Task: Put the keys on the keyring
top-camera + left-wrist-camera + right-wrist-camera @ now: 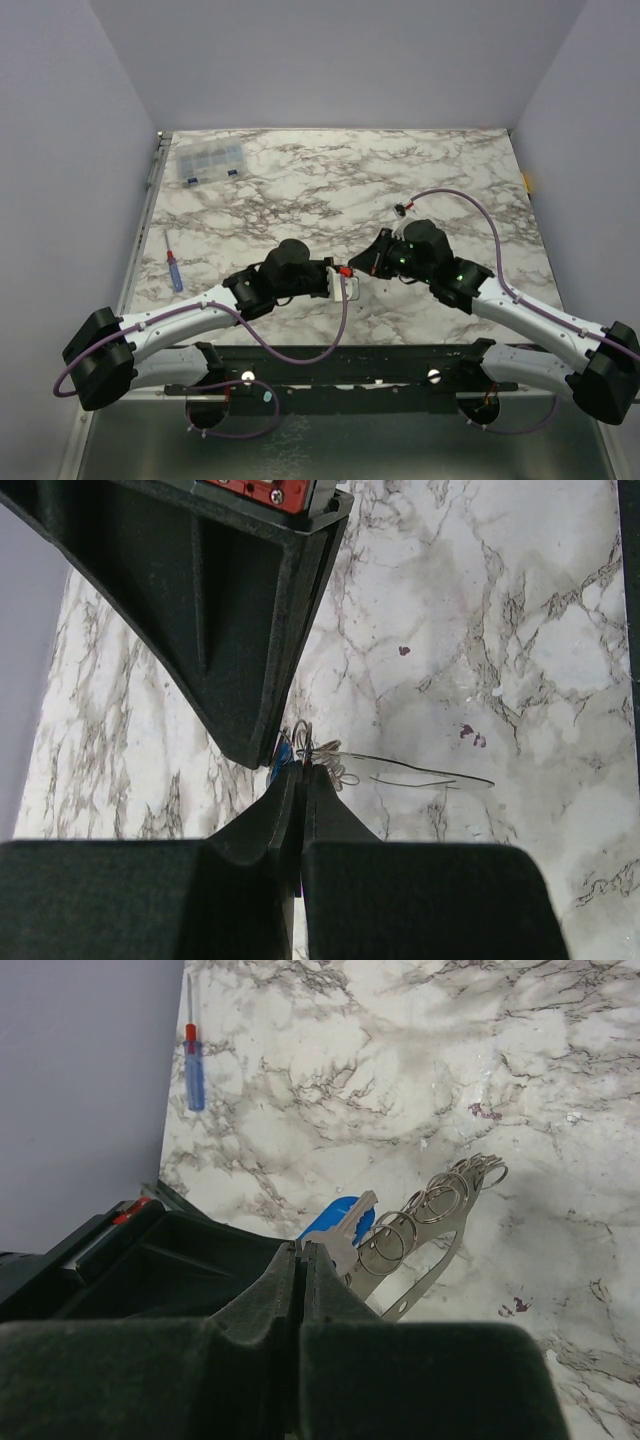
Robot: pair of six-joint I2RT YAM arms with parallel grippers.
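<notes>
Keyring (437,1198) and key (352,1232) in closed fingers (268,1295)

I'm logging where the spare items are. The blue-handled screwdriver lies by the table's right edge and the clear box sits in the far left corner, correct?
No. The screwdriver lies by the table's left edge, not the right; the top view shows it. The clear box does sit in the far left corner.

White arms (180,322) with bulky black joints (100,358), a black left hand (303,775) and right hand (302,1248), purple cables (450,190) looping alongside.
</notes>
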